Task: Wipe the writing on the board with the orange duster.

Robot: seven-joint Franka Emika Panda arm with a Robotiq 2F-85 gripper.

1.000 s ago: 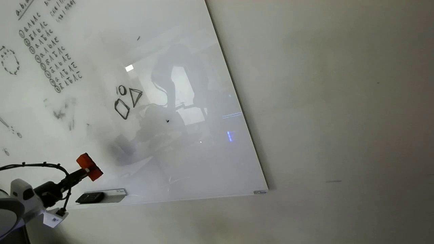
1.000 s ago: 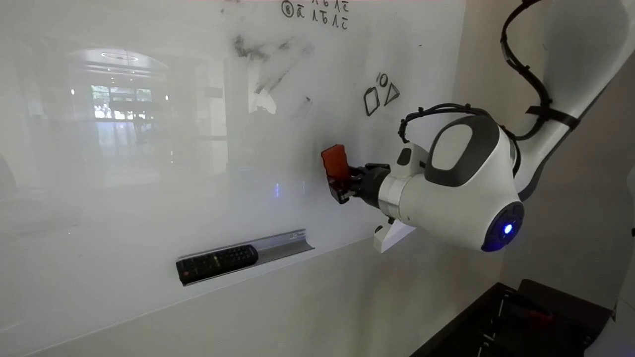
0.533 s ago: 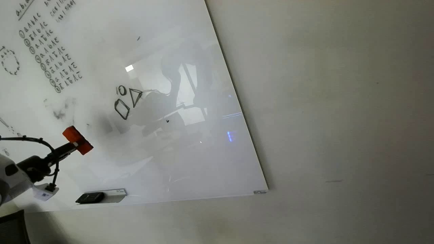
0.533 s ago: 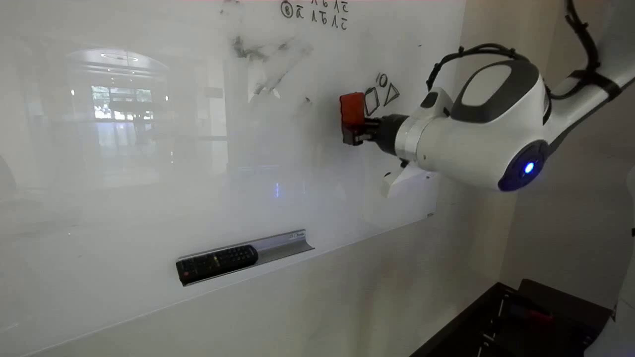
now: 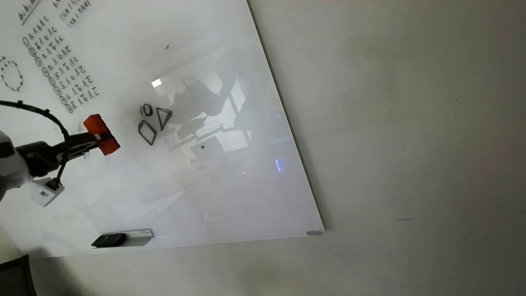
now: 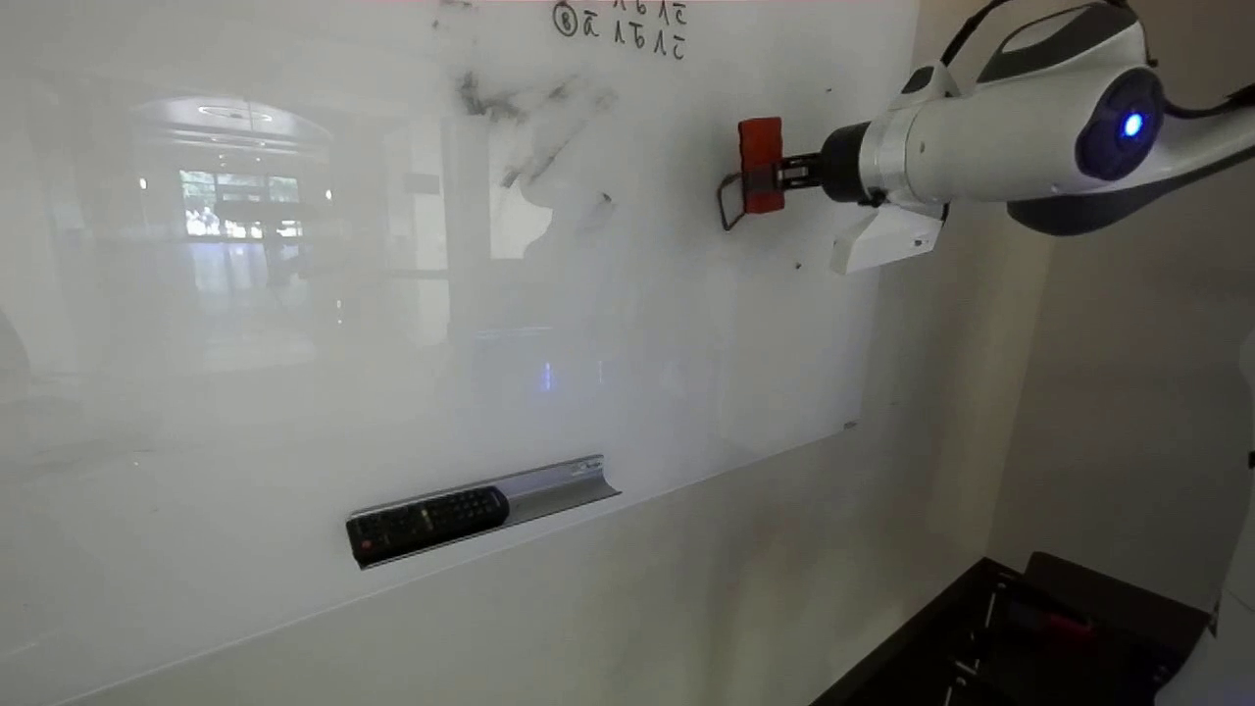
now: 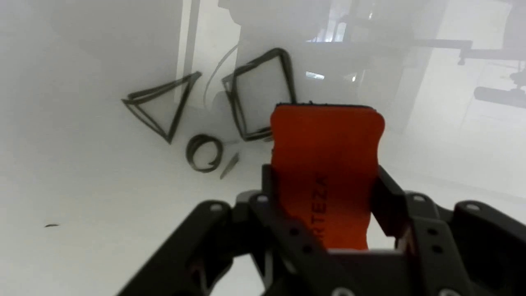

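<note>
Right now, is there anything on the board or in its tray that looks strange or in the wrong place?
Yes: a remote control lies in the tray near the lower edge of the board, where one would expect markers. Dark smudges higher up also look untidy, like half-wiped ink.

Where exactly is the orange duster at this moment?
In the wrist view, the orange duster is right of centre, held in the gripper, hiding the lower right corner of the drawn four-sided outline.

writing on board, duster before it, remote in tray
</note>
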